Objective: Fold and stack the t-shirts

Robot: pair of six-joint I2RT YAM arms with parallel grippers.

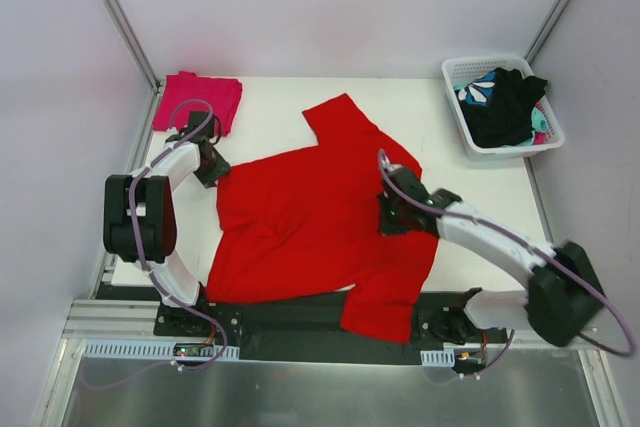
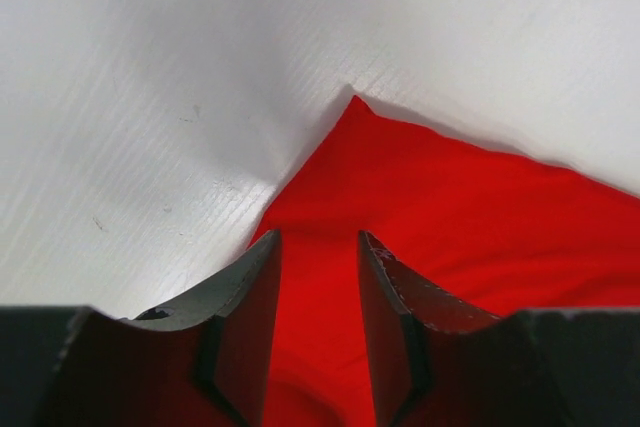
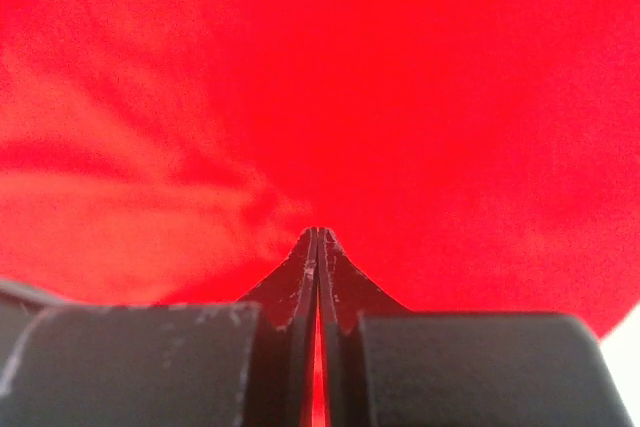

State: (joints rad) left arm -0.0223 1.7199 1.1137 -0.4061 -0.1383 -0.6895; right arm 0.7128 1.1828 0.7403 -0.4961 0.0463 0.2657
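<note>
1. The large, plain bright red cloth t-shirt (image 1: 300,217) lies spread across the white table (image 1: 270,112) (one part drapes over the near edge).
2. The left gripper (image 2: 318,242), fingers spread, sits at its left corner.
3. The right gripper (image 3: 318,235), fingers pressed together, moves above its cloth.

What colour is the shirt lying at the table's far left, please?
Magenta-pink shirt; best in top external view.

Overhead cam, wrist cams close, t-shirt (image 1: 300,217) shared

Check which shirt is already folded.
The magenta-pink t-shirt at the table's far left corner: a compact folded rectangle. The red t-shirt lies spread open, and the black garment is heaped in the basket.
</note>
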